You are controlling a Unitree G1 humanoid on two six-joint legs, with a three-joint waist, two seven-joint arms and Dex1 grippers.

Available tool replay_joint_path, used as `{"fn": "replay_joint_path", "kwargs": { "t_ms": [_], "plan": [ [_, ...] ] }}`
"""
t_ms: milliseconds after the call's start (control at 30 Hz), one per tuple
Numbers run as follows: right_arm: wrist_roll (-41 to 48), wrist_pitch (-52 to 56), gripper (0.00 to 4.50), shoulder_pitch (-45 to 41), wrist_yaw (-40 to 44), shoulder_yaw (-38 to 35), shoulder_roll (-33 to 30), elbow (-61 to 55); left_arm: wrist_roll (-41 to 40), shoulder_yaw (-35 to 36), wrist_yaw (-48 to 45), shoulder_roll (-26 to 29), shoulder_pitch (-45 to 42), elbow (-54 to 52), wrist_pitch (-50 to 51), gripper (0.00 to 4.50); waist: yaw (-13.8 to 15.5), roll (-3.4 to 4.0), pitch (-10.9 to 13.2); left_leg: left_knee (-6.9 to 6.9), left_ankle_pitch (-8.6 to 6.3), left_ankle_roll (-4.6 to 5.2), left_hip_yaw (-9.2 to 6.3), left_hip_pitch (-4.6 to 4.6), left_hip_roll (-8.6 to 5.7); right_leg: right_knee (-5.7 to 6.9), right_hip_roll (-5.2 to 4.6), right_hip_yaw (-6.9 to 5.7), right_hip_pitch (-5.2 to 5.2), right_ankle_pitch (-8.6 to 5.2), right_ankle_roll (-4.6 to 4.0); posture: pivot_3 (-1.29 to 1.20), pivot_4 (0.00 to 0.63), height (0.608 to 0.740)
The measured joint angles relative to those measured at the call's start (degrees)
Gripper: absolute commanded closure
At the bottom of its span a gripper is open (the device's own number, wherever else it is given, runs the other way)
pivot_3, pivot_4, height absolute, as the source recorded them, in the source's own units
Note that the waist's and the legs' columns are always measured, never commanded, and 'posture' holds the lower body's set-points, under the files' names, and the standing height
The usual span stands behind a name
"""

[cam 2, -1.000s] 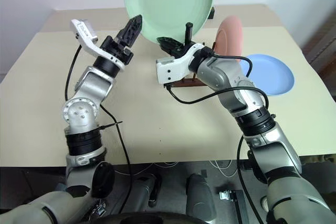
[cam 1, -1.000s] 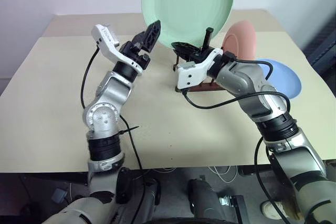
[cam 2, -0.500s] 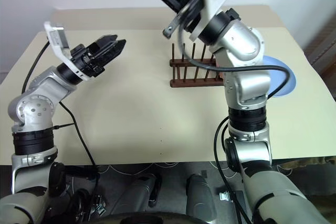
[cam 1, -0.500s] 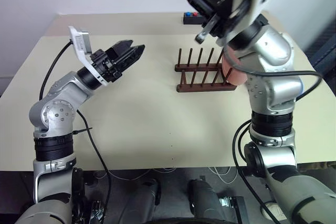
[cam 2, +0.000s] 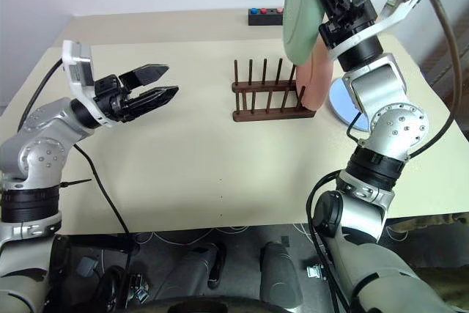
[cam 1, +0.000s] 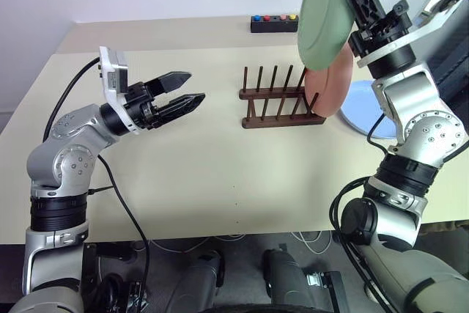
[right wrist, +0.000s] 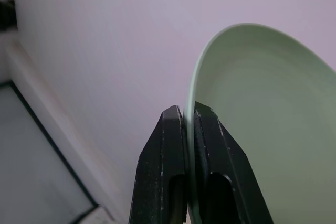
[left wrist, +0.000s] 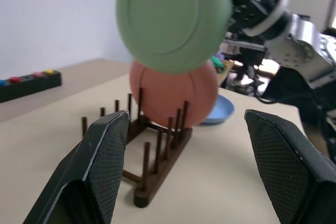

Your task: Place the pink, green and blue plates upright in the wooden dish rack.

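Head views: the right gripper (cam 1: 364,6) has swung the green plate (cam 1: 322,16) from low over the table (cam 1: 183,174) up to edge-on above the wooden dish rack's (cam 1: 282,100) right end, where the pink plate (cam 1: 330,89) stands — ready to lower.

Left wrist view: the left gripper (left wrist: 184,166) gapes empty; the blue plate (left wrist: 218,113) lies beyond.

Right wrist view: fingers (right wrist: 170,145) pinch the green rim.
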Motion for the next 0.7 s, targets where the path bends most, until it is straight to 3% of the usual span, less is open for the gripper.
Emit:
{"fn": "replay_joint_path", "kwargs": {
  "t_ms": [167,700],
  "plan": [
    [5.3,-0.2,4.5,1.6,-2.1,1.0,0.4,-0.4,0.3,-0.2,-0.8,0.0,0.0,0.6,-0.1,0.9,0.1,-0.01,0.0,0.0,0.0,0.01,0.0,0.01,0.0,-0.02,0.01,0.0,0.02,0.0,0.0,0.0,0.15,0.74],
    [0.7,-1.9,4.5,8.8,2.0,7.6,-1.7,-0.2,0.4,-0.4,-1.2,0.0,0.1,-0.2,0.2,0.9,0.1,0.0,0.0,-0.02,0.0,0.01,0.04,0.02,0.01,-0.01,0.02,0.02,0.01,0.0,0.0,0.0,0.15,0.74]
  ]
}}
